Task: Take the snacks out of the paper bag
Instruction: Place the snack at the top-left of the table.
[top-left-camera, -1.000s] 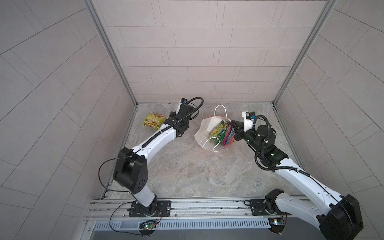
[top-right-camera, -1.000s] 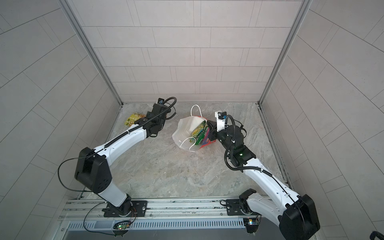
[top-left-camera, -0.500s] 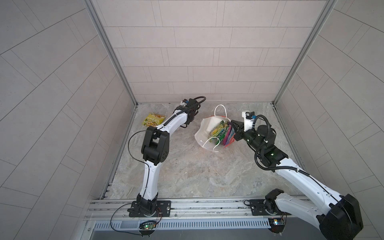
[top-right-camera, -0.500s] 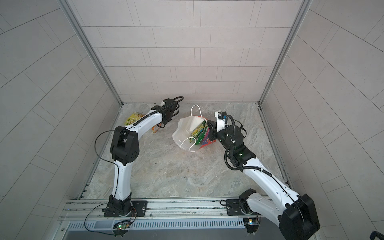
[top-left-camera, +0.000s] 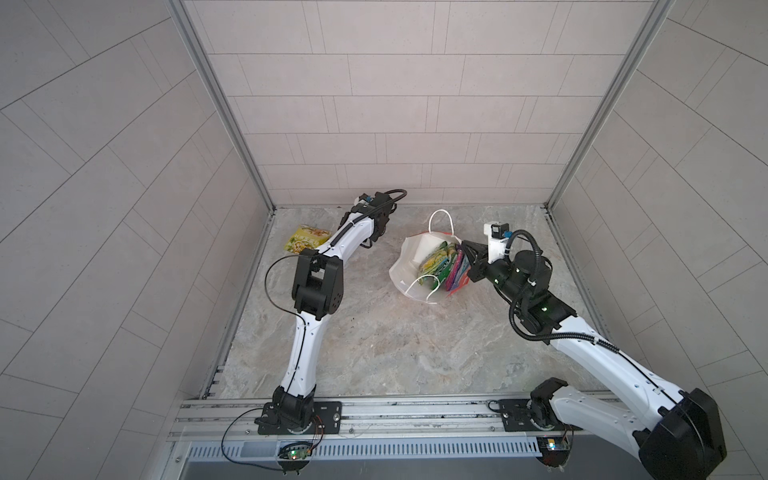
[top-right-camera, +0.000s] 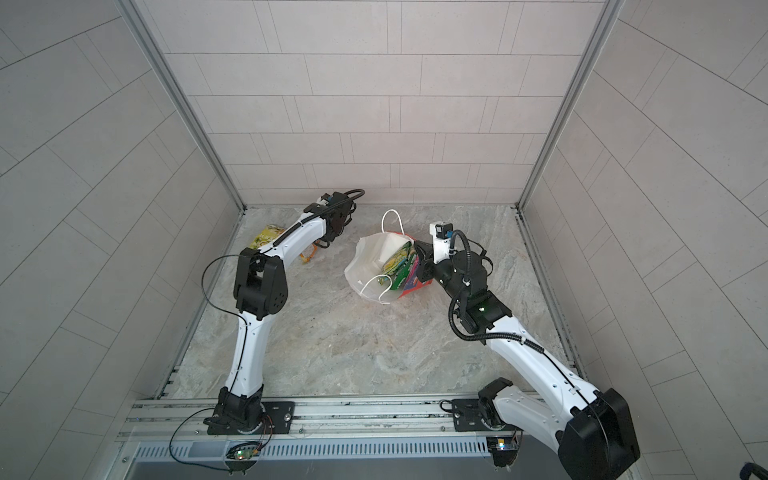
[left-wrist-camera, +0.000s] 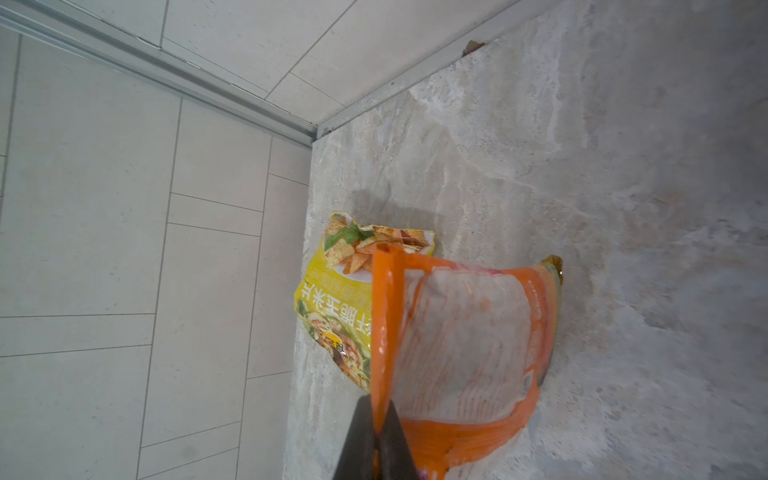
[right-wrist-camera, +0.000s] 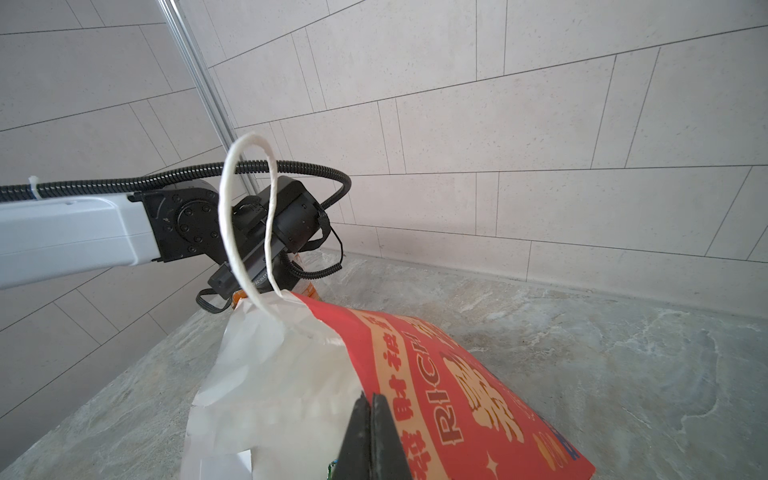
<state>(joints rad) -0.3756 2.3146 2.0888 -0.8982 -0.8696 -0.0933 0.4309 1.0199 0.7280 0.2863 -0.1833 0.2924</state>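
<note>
Now, left gripper (left-wrist-camera: 377, 409) pinches the orange packet (left-wrist-camera: 465, 340) by its edge, dangling it near the yellow packet (left-wrist-camera: 332, 299) in the corner: lower it flat before letting go. Right gripper (right-wrist-camera: 371, 401) clamps the paper bag (right-wrist-camera: 436, 374) wall; hold steady, more snacks (top-left-camera: 436, 262) inside.

Left arm (top-left-camera: 305, 353) and right arm (top-left-camera: 623, 365): white shells, black joint housings (top-left-camera: 318, 286), ribbed black hoses (right-wrist-camera: 166, 179) looped at the wrists, black base plates (top-left-camera: 330, 415) with screws, small green lights (top-left-camera: 543, 309) on right arm's joints.
</note>
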